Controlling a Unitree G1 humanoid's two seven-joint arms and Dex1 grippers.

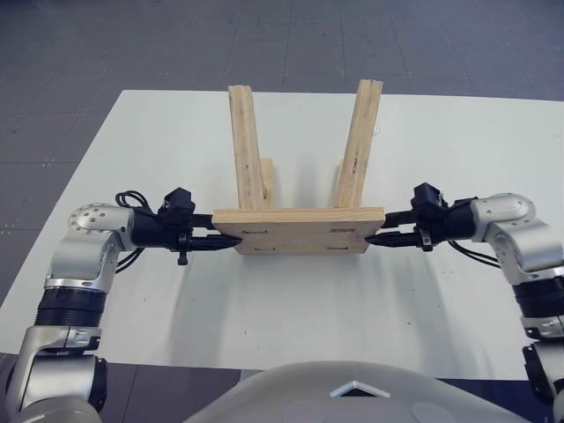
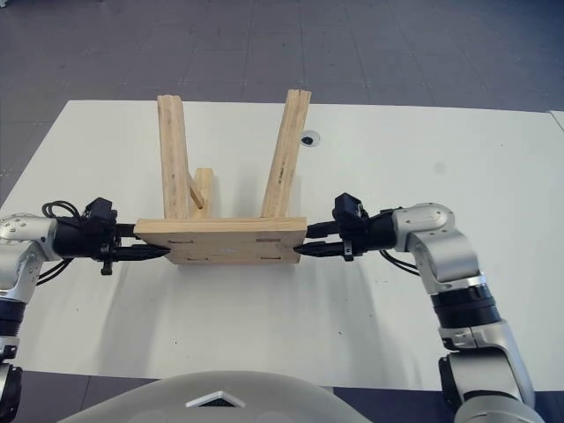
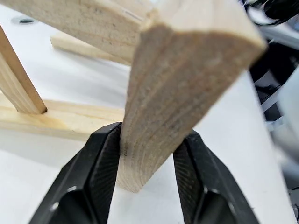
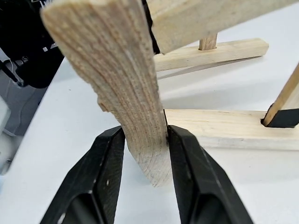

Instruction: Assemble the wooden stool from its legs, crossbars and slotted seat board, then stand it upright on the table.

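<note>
The wooden stool lies tipped on its side on the white table (image 1: 441, 141). Its slotted seat board (image 1: 300, 231) stands on edge facing me, and its legs (image 1: 247, 145) (image 1: 359, 141) point away from me. A thin crossbar (image 3: 18, 88) joins the upper and lower leg on each side. My left gripper (image 1: 225, 240) is shut on the board's left end, its black fingers (image 3: 100, 163) pressing both faces of the seat board (image 3: 177, 84). On the opposite end, my right gripper (image 1: 374, 238) clamps the seat board (image 4: 126, 79) between its fingers (image 4: 187, 158). Whether the board's lower edge touches the table I cannot tell.
A small round grommet hole (image 2: 308, 138) lies in the table behind the right leg. Free table surface spreads left, right and in front of the stool. The table's far edge (image 1: 291, 91) runs just beyond the leg tips, with grey floor behind.
</note>
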